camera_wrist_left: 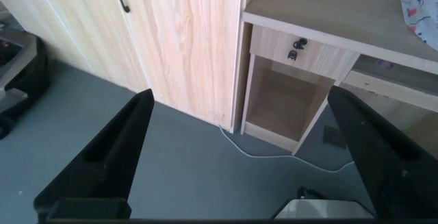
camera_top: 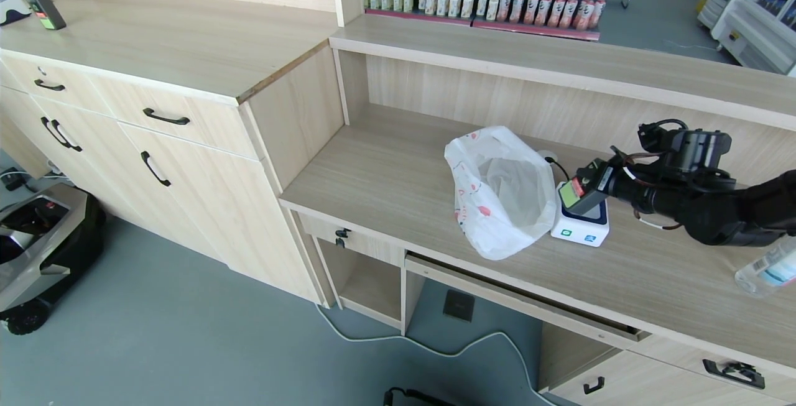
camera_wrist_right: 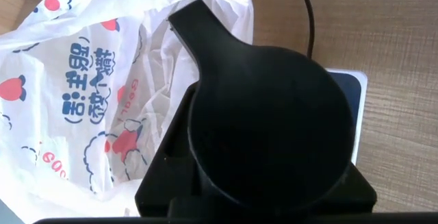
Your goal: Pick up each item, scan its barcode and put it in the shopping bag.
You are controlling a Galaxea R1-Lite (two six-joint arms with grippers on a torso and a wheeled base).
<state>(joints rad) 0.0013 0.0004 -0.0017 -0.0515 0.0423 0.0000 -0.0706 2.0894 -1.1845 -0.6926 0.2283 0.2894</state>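
Right end effector [camera_top: 579,191], arm outstretched, grips item [camera_top: 568,195] over scanner [camera_top: 581,232].

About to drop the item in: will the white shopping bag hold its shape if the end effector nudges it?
Probably not: the shopping bag looks thin, crumpled plastic, so it should flop and fold. It looks empty, so likely light and apt to slide on the smooth counter. Its mouth sags open and may collapse under the item.
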